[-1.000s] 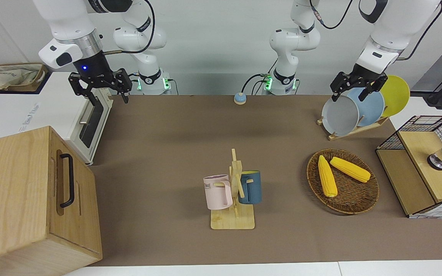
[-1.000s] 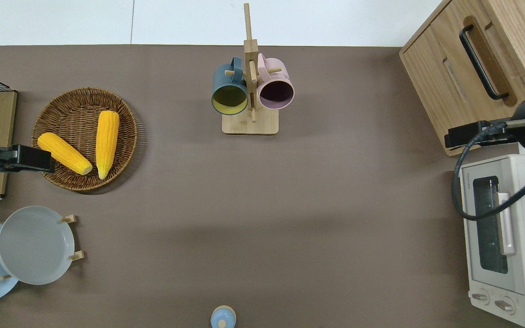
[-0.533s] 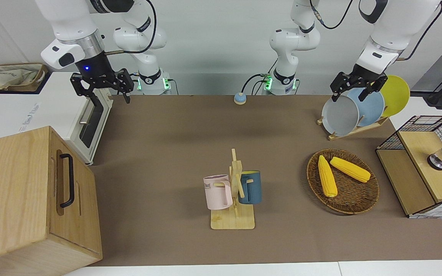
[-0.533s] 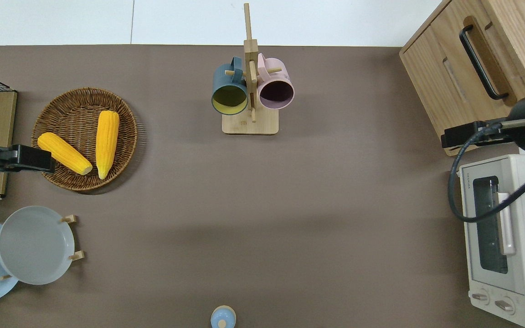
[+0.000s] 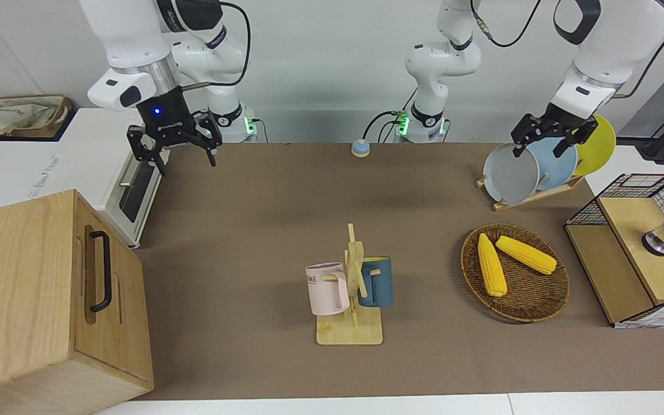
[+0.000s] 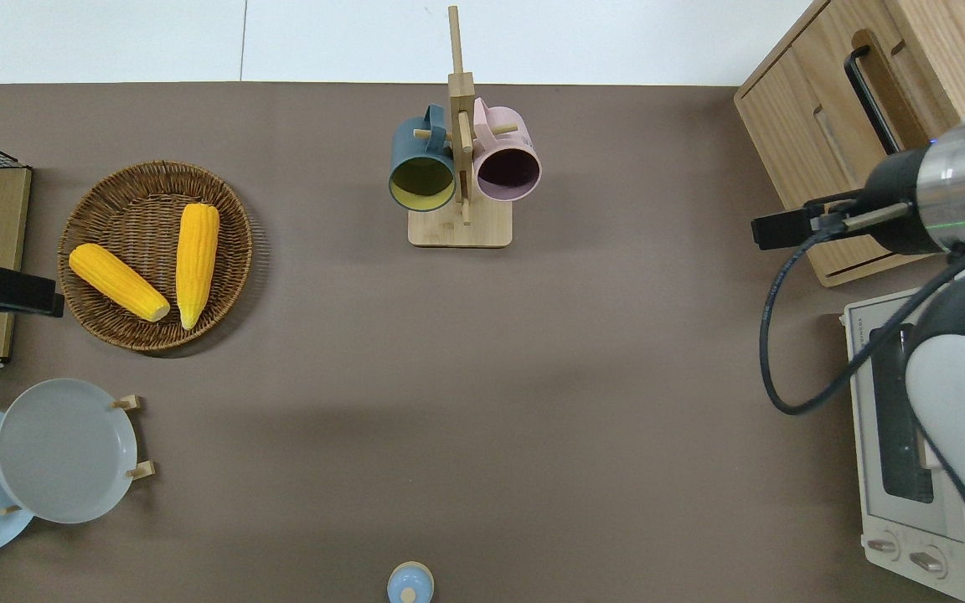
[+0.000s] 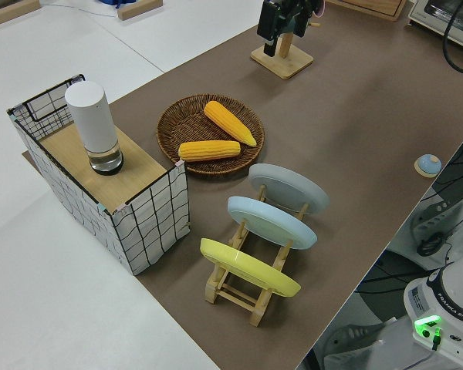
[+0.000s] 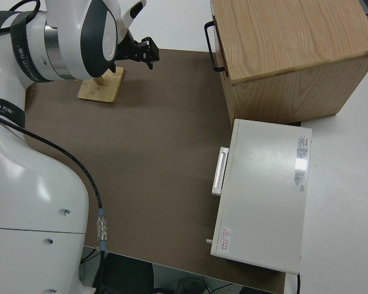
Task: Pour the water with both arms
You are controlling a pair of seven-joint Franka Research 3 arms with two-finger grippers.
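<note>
Right gripper [image 5: 173,151] spread wide, holding nothing, and left gripper [image 5: 545,141] likewise empty; risk clipping the wooden cabinet [image 6: 885,100] at three o'clock of the mug rack [image 6: 459,167].

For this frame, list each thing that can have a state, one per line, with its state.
Left gripper: open, empty, in the air.
Right gripper: open, empty, in the air.
Pink mug: hung on the rack.
Blue mug: hung on the rack.
Toaster oven: door shut.
Cabinet: shut.
Three plates: on edge in their stand.
Two corn cobs: lying in the basket.
</note>
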